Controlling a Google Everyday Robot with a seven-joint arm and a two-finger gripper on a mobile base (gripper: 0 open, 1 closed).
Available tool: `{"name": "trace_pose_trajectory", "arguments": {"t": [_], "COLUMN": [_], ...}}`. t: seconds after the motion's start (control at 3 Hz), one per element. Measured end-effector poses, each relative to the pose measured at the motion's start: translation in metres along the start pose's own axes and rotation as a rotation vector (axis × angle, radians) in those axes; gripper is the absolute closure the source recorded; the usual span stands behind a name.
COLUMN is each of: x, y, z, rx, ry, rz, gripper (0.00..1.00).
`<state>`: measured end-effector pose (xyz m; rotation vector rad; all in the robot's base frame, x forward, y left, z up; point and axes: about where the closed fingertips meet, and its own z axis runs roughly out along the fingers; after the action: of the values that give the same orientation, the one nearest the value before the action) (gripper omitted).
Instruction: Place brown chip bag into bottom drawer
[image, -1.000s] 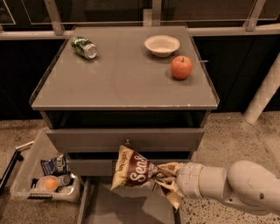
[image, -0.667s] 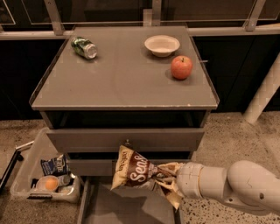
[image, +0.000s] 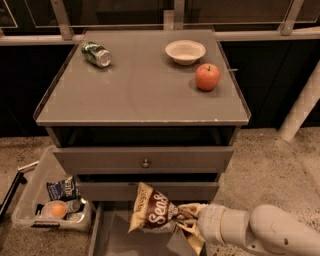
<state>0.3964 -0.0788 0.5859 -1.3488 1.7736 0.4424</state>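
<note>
The brown chip bag is dark brown with tan ends and white lettering. It hangs in the air in front of the cabinet, over the pulled-out bottom drawer, a shallow grey tray at the lower edge of the view. My gripper comes in from the lower right on a white arm and is shut on the bag's right end. The bag's left end points up and left, level with the middle drawer's front.
Grey cabinet top holds a green can lying down, a white bowl and a red apple. Upper drawer knob. A clear bin on the floor at left holds a blue snack bag and an orange.
</note>
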Motion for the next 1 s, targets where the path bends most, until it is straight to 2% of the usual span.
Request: {"name": "trace_pose_trajectory", "arguments": {"t": [0.33,0.67,1.0], "x": [0.044,0.088,0.138], "y": [0.008,-0.005,-0.028], "z": [0.016,0.03,0.034], "rx": [0.014,-0.002,-0.008], "ry": [0.023,0.042,0.07], "rz": [0.009,0.001,0.036], "gripper": [1.0,1.0,1.0]}}
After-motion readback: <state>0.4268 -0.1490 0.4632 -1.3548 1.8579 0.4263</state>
